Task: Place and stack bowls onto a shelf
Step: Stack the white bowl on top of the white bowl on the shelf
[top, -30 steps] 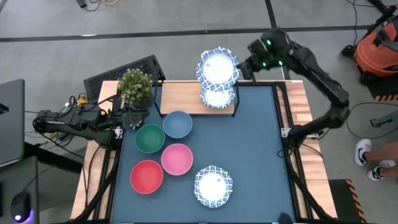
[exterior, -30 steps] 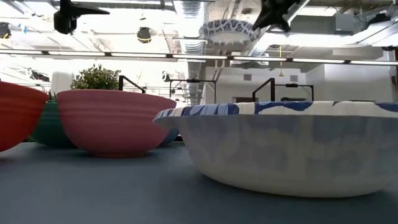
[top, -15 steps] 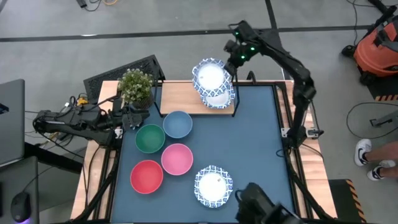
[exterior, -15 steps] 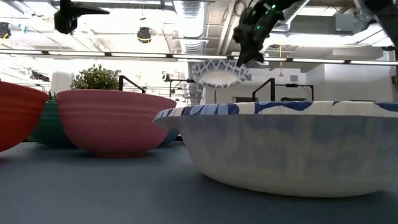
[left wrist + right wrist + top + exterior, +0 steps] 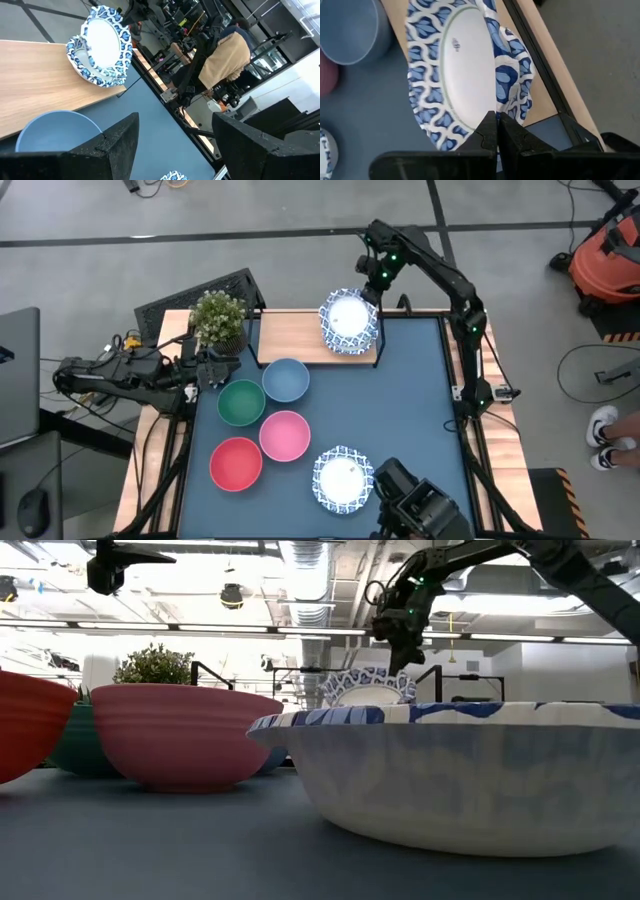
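Observation:
My right gripper [image 5: 372, 288] is over the far right end of the light-wood shelf [image 5: 295, 340], shut on a white bowl with a blue pattern [image 5: 349, 320]. That bowl sits tilted over another patterned bowl [image 5: 522, 82] standing on the shelf. A further patterned bowl [image 5: 343, 479] lies near the table's near edge. The blue bowl [image 5: 286, 379], green bowl [image 5: 241, 402], pink bowl [image 5: 285, 435] and red bowl [image 5: 236, 464] rest on the blue mat. My left gripper [image 5: 208, 370] waits open at the table's left side, beside the green bowl. My right gripper pinches the patterned bowl's rim [image 5: 492, 107] on its far right side, one finger inside the bowl and one outside. The fingers come from above, slanting in from the far right. The bowl is tilted, its lower side down in the bowl beneath.
A potted green plant [image 5: 218, 318] stands at the shelf's left end. A dark device [image 5: 420, 510] sits at the table's near edge, next to the front patterned bowl. The far part of the right half of the blue mat [image 5: 420, 410] is bare. A person [image 5: 225, 55] shows beyond the table.
My right gripper has come down and toward the table's left, from high above the shelf's right end to just over it. The patterned bowl it carries has dropped from high up, tipped over, and now sits on the bowl on the shelf.

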`<state>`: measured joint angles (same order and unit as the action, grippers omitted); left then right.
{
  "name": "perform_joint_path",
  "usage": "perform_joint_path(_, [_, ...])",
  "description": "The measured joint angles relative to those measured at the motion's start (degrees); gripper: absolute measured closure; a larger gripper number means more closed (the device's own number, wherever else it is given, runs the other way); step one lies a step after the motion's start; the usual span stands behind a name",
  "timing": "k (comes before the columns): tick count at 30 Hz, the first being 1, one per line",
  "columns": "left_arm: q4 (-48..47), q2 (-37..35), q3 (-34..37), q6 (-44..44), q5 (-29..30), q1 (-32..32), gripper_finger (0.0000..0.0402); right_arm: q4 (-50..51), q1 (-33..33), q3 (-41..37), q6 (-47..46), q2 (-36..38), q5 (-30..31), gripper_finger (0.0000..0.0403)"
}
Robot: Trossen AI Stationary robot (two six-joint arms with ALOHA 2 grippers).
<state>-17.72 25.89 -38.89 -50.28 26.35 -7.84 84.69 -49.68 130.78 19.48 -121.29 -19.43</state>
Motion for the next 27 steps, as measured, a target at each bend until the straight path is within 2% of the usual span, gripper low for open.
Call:
perform_joint_path(10, [0.00,0.00,0.00,-0.17,0.02,0.00,0.0166,4.60,0.04,-0.26,1.56,0.17,-0.09,0.0382])
perform_joint_path(22, [0.02,0.00,0.00,-0.15,1.09,-0.02,0.0166,4.67,0.52,-0.77,2.91,0.11,-0.05,0.0381])
perform_joint_path(27, [0.02,0.00,0.00,-0.32,1.09,0.00,0.0166,4.65,0.59,-0.79,2.92,0.11,-0.03,0.0369])
